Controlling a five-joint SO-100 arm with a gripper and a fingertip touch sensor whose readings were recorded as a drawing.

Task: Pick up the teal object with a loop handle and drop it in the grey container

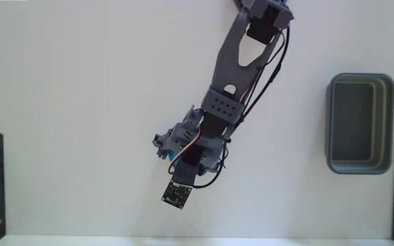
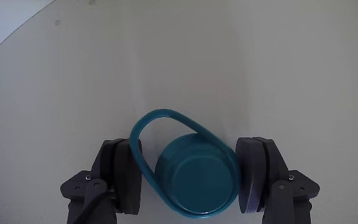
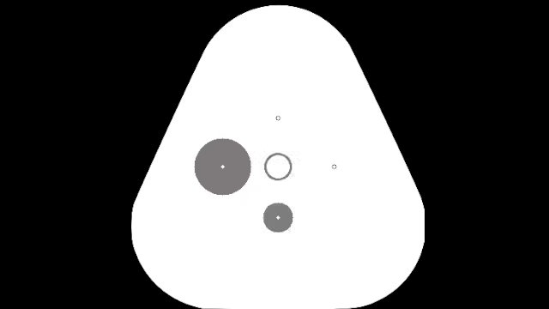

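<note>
In the wrist view the teal object with a loop handle (image 2: 196,182) fills the lower centre of the frame, its thin loop arching up to the left. The gripper (image 2: 191,177) straddles it, one dark finger (image 2: 124,177) against the loop and the other at the cup's right side, clasping it. In the fixed view the arm (image 1: 234,65) reaches down from the top centre over the white table (image 1: 81,102); a sliver of teal shows beneath it. The grey container (image 1: 360,123) sits well apart at the right edge.
</note>
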